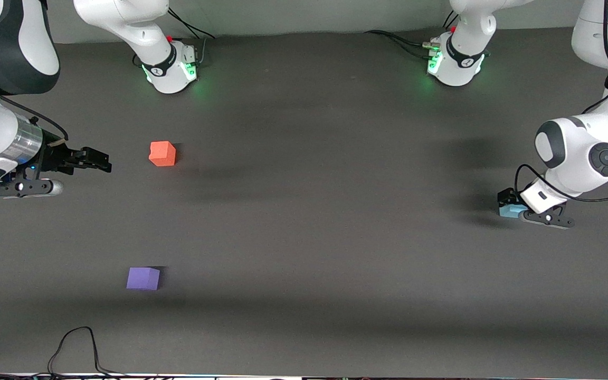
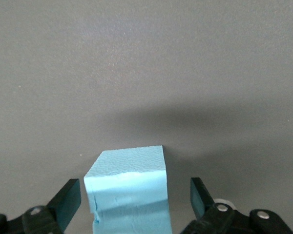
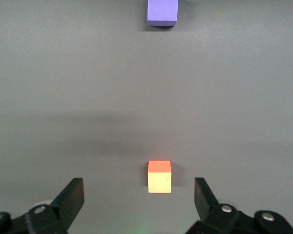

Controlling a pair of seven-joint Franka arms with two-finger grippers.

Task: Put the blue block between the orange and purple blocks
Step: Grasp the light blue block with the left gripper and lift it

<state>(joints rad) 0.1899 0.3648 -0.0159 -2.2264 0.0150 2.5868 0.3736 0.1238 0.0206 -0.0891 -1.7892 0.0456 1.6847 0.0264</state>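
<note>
The blue block (image 1: pixel 511 211) lies at the left arm's end of the table. My left gripper (image 1: pixel 506 203) is down around it. In the left wrist view the blue block (image 2: pixel 129 195) sits between the open fingers (image 2: pixel 68 200) with a gap on each side. The orange block (image 1: pixel 162 153) and the purple block (image 1: pixel 143 278) lie toward the right arm's end, the purple one nearer the front camera. My right gripper (image 1: pixel 101 160) is open and empty, high above the table. The right wrist view shows the orange block (image 3: pixel 159 176) ahead of the gripper (image 3: pixel 139 197) and the purple block (image 3: pixel 162 12) farther off.
The dark grey table (image 1: pixel 314 211) carries only the three blocks. A black cable (image 1: pixel 72 348) loops at the front edge near the right arm's end. The two arm bases (image 1: pixel 172 63) stand along the edge farthest from the front camera.
</note>
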